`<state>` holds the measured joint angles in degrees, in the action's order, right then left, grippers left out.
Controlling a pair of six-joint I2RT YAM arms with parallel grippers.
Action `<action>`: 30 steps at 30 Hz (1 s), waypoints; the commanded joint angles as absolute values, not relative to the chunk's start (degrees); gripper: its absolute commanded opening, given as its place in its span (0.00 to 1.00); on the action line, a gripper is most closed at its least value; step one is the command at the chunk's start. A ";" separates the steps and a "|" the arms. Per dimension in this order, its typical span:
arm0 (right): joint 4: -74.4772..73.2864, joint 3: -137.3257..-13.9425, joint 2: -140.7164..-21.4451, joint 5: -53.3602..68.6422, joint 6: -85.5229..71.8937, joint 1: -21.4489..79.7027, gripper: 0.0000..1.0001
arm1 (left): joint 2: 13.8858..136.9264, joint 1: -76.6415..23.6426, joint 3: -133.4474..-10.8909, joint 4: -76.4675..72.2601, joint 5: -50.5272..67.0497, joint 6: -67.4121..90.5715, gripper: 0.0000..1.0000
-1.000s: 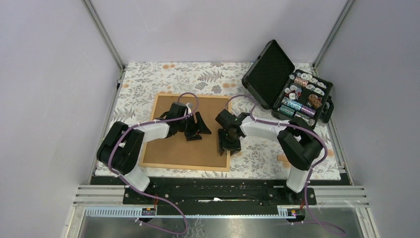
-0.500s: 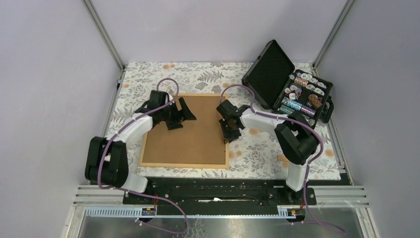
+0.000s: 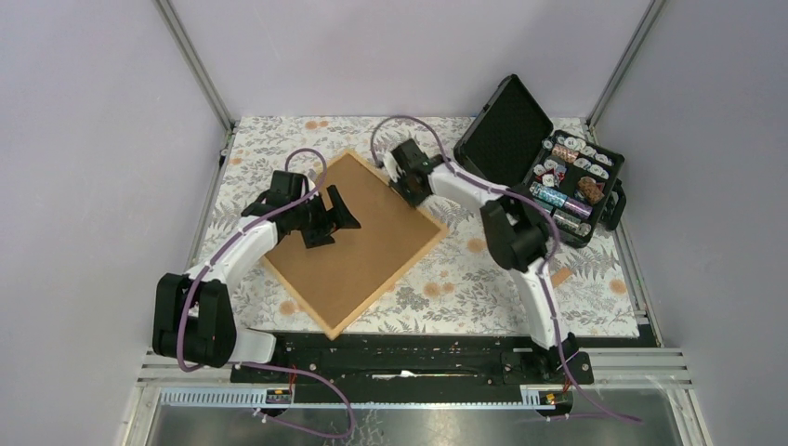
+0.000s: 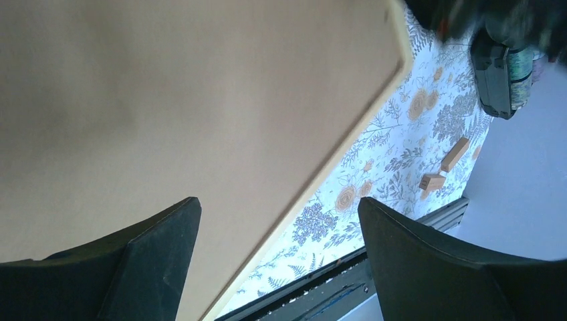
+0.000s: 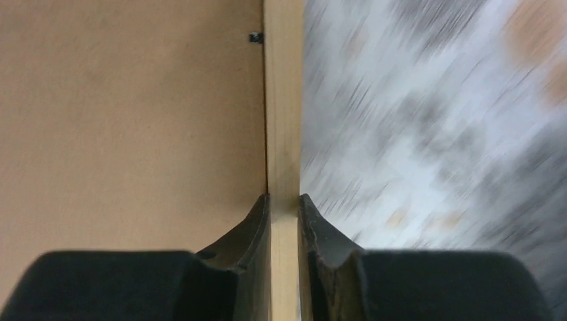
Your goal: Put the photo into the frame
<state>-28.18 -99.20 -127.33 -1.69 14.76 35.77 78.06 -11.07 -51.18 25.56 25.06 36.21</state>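
Observation:
The frame (image 3: pixel 390 282) lies face down and skewed on the floral table, its brown backing board (image 3: pixel 358 251) facing up. My right gripper (image 3: pixel 409 189) is at the frame's far right side. In the right wrist view it (image 5: pixel 284 197) is shut on the light-wood moulding (image 5: pixel 282 100), one finger on each side. My left gripper (image 3: pixel 333 223) hovers open over the backing board. In the left wrist view, the board (image 4: pixel 167 100) and the frame edge (image 4: pixel 348 144) show between its (image 4: pixel 279 204) wide-apart fingers. The photo is not in view.
An open black hard case (image 3: pixel 506 139) holding several small items stands at the back right, close to my right arm. Small wooden blocks (image 3: pixel 560 277) lie on the cloth at the right. A metal rail (image 3: pixel 418 358) runs along the near edge.
The frame has swung from square to skewed. My right gripper closed on its moulding and moved toward the back. My left gripper opened wider and drew back to the left.

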 commanded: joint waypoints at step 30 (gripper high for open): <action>-14.81 -72.13 -112.83 15.73 -35.83 32.13 0.77 | 97.82 -46.14 -41.16 -10.14 33.99 59.15 0.92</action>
<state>-18.11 -73.76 -112.36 13.19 -35.59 31.62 91.94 -38.83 -39.75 -6.72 31.48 54.85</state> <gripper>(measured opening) 0.782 0.921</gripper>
